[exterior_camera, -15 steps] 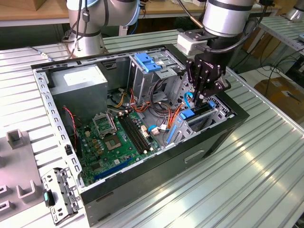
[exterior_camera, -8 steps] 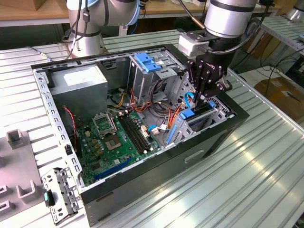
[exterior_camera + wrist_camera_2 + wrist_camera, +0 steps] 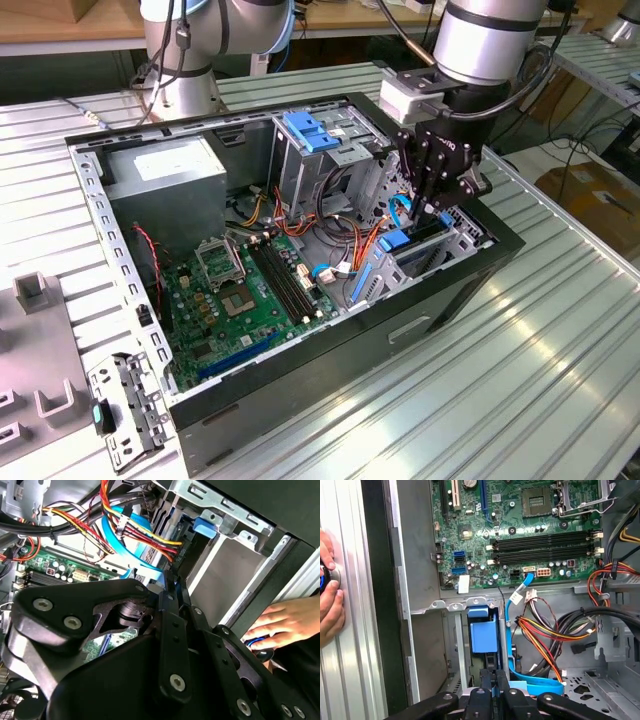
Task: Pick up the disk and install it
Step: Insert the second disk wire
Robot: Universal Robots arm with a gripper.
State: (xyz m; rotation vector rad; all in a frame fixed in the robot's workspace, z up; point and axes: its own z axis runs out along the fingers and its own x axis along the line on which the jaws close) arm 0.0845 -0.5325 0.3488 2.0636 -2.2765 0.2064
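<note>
The disk sits down in the drive bay of the open computer case (image 3: 330, 380); what shows of it is its bright blue carrier (image 3: 482, 634), also seen as a blue piece (image 3: 395, 240) at the bay's mouth. My black gripper (image 3: 428, 200) hangs over that bay. Its two fingers stand close together, shut, with the tips (image 3: 495, 677) right at the carrier's near end. In the second wrist view the gripper (image 3: 175, 592) points into the bay beside the grey bay wall (image 3: 225, 580). The disk's metal body is hidden in the bay.
Orange, red and blue cables (image 3: 540, 630) crowd the space beside the bay. The green motherboard (image 3: 240, 290) lies on the case floor. A tall metal cage carries a blue bracket (image 3: 310, 130). A person's hand (image 3: 327, 595) rests on the table by the case wall. A loose metal bracket (image 3: 125, 405) lies outside.
</note>
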